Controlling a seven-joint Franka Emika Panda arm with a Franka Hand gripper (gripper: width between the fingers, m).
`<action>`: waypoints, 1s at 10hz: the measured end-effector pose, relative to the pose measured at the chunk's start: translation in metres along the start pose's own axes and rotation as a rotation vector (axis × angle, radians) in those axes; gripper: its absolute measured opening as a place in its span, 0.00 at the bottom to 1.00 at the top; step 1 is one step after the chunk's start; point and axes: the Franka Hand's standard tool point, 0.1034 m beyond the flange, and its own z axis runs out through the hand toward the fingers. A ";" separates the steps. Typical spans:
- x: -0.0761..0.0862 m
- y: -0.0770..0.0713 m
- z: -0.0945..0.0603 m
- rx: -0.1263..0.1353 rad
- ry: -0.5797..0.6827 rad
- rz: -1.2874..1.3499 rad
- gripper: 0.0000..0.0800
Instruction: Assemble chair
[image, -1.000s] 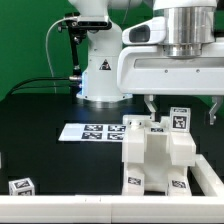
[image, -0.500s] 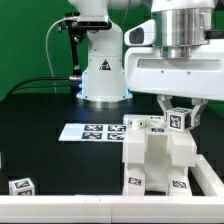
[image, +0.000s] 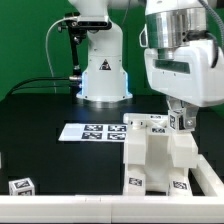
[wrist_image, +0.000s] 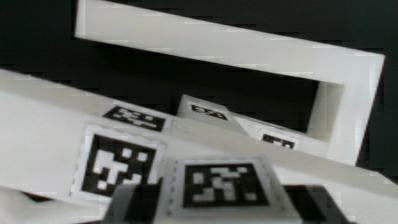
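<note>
**Black surface, green backdrop: gripper clamped on the chair's top block**

Part-built, the chair (image: 150, 160) stands on the black surface (image: 50, 160) toward the exterior view's right. It is a blocky white body with tags on its front and top. At its top far corner sits a small tagged block (image: 179, 122). The gripper (image: 180, 117) is closed on it, one finger on either side. Whether the block is seated in the body or only rests on it cannot be told.

From the wrist, the same block (wrist_image: 217, 186) shows its tag between two dark fingers (wrist_image: 128, 208), which are blurred and cut off by the picture's edge. Beside it a second tag (wrist_image: 119, 162) faces the camera. Beyond lies a white frame (wrist_image: 214, 55) with a rectangular opening onto the black. How it joins the rest is unclear.

Just beside the chair, at the exterior view's lower right, a white slab (image: 208, 180) runs out of the picture, so its full shape is hidden. Behind the chair lies the marker board (image: 88, 131), with one end covered by the chair. A small loose tagged piece (image: 20, 186) sits well apart at the lower left. The arm's base (image: 100, 70) stands at the back before the green backdrop (image: 25, 40). The arm's head fills the upper right, cropped at the top and side.
</note>
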 end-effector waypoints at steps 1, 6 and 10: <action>0.000 0.000 0.000 0.000 0.000 -0.006 0.33; 0.003 0.000 -0.001 -0.059 -0.012 -0.457 0.77; 0.004 0.002 -0.001 -0.076 -0.016 -0.791 0.81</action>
